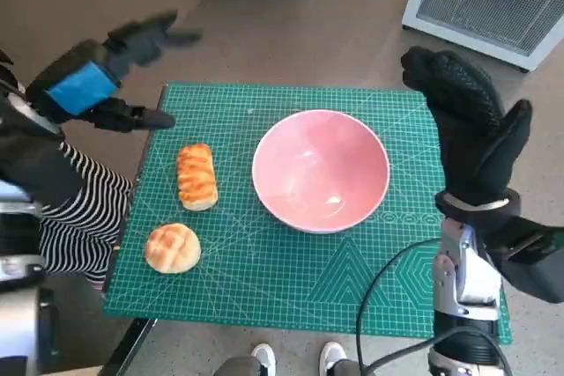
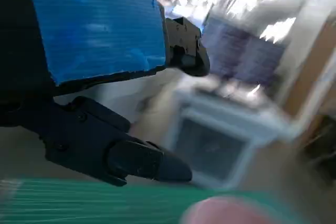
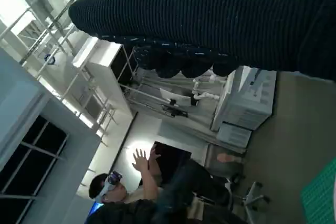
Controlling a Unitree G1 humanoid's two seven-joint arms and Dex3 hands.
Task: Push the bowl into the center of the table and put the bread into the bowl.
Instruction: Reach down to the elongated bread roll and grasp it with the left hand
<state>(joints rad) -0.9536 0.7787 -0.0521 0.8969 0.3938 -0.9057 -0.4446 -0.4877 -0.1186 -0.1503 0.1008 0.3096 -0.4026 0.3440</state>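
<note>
The bowl (image 1: 321, 170), pink and empty, sits upright on the green mat (image 1: 264, 279), roughly mid-table and a little toward the right side. Two breads lie well left of it: a long loaf (image 1: 196, 176) just beside the bowl's left rim but apart from it, and a round bun (image 1: 173, 247) nearer the mat's front-left corner.

The left hand (image 1: 106, 77) hovers above the mat's far-left edge, fingers spread and holding nothing. It is blurred in both the head and left wrist views, so it is likely moving. The right hand (image 1: 471, 125) stands raised beside the bowl's right rim, fingers straight and together, holding nothing, apparently not touching the bowl.

The bowl looks close to centre, so the bread seems the step in hand. Risks: a fast left hand could knock the loaf off the near left edge or skid it into the bowl. A nudge from the right hand could push the bowl onto the loaf. With two breads, the wrong one may be taken.

A person (image 3: 152, 192) sits in the room beyond.
</note>
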